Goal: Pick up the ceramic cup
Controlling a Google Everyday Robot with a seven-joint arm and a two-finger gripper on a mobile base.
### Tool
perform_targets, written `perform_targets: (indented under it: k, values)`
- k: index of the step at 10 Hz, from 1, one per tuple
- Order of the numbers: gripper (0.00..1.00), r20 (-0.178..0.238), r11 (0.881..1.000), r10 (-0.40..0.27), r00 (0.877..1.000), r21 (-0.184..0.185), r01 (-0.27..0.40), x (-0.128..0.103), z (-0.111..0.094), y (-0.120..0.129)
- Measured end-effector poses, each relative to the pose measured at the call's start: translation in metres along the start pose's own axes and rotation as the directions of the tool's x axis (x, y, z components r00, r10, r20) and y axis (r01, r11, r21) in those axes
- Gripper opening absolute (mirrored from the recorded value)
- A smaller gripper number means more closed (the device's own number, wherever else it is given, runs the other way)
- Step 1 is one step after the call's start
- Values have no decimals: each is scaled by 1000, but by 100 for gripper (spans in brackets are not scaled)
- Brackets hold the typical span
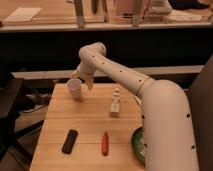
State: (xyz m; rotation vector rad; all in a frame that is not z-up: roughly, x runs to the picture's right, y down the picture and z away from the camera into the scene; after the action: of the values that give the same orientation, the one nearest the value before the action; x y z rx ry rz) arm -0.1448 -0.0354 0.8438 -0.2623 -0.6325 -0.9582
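Big white jointed robot arm (125,75) reaches from the right foreground across the pale wooden slat table (90,120). Dark green round bowl (137,145) sits at the near right edge, partly behind the arm. Pale narrow bottle (115,103) stands mid-table. Small cream-white ceramic cup (73,90) stands upright at the far left of the table. The gripper (84,80) is right against its upper right side; it is apart, not clamped. Black flat bar (69,141) and thin red stick-shaped item (105,143) lie near the front. The cup is likely light, rigid, smooth-glazed and chip-prone; best to take hold across the rim wall or upper body, with moderate squeeze.
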Motion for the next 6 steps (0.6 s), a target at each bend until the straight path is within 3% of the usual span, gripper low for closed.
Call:
perform_targets:
  k: [6]
  values:
    - [80, 71, 999, 30, 997, -23, -28, 7, 44, 12]
